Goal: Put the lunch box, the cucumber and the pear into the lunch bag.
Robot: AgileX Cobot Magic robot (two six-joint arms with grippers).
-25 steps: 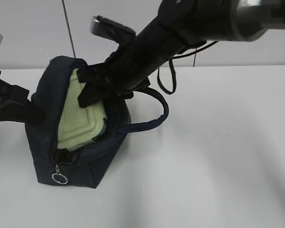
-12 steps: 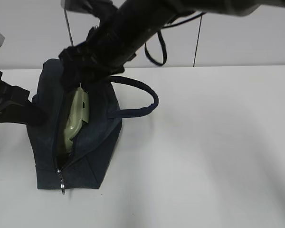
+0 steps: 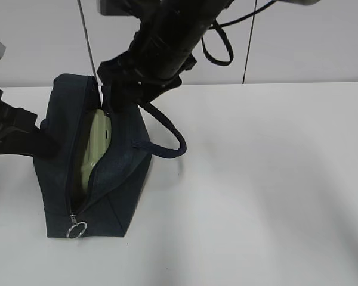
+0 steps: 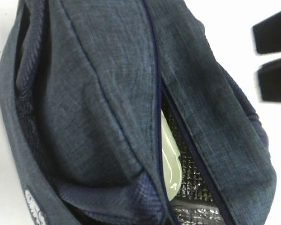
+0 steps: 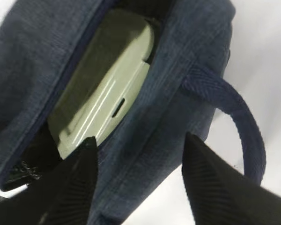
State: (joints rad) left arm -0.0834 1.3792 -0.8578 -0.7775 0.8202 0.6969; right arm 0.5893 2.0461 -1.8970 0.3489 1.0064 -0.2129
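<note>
In the exterior view, the lunch bag is seen on the tabletop, directly below the right tool. In the left wrist view, the lunch box shows inside the bag; the left tool is unseen, closed. In the right wrist view, the right tool is spread open, empty, above the box.

The exterior view looks down at a slant across the worktop, with the bag at left. Both wrist views sit close above that bag, looking into its opening, both showing the box.
</note>
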